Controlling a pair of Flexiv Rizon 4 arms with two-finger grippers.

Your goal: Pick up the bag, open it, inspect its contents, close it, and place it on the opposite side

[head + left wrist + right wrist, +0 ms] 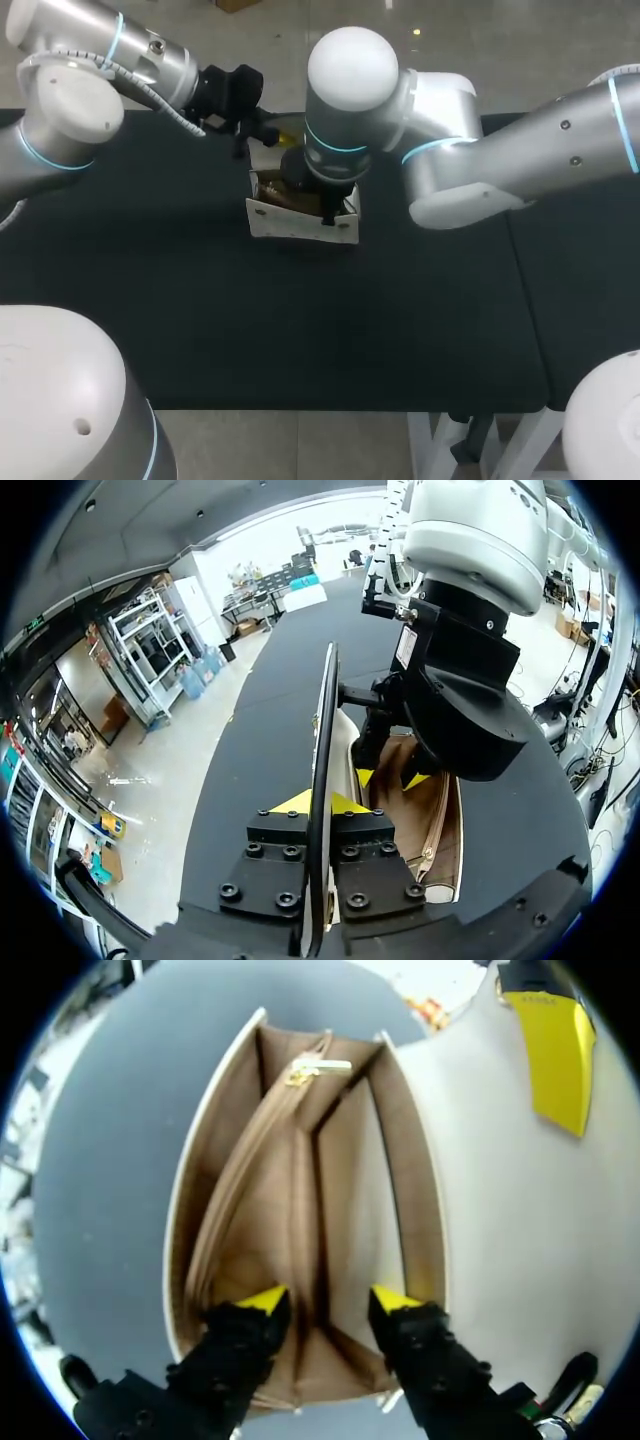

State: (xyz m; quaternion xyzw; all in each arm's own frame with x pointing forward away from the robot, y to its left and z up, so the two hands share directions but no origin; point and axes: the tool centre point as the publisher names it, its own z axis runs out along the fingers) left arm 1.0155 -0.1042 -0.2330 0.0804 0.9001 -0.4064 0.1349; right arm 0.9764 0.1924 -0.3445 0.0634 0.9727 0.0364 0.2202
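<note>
A white bag (295, 225) with a tan lining stands open near the far edge of the black table. Its white flap (500, 1210) is lifted up behind it. My left gripper (255, 128) is behind the bag, shut on the flap's thin edge (325, 730); one of its yellow fingers (550, 1060) shows against the flap. My right gripper (325, 205) points down into the bag's mouth. In the right wrist view it (328, 1300) is open, with one tip on each side of the tan inner divider (300, 1190). The compartments in view hold nothing that I can make out.
The black tabletop (300, 340) stretches in front of the bag and to both sides. A second black table section (590, 300) adjoins at the right. My right arm's elbow (450, 170) hangs over the table just right of the bag.
</note>
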